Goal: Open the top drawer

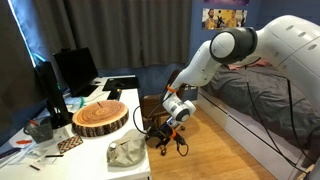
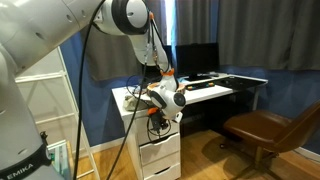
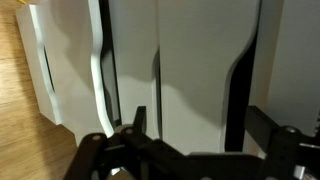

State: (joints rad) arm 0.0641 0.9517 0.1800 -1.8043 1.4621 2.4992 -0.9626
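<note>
gripper [image 3: 195,150] spread wide, slanting down toward the top drawer [image 3: 195,70] — its white front lies straight ahead between the fingers [image 3: 137,130], long axis crosswise to their gap.

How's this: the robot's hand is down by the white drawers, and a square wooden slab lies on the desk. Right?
Not square: an exterior view shows the wooden slab is round. The hand is indeed down by the white drawers.

The white desk [image 1: 95,142] carries a round wooden slab [image 1: 100,117], a crumpled grey cloth [image 1: 126,152] and a dark monitor [image 1: 75,68].
</note>
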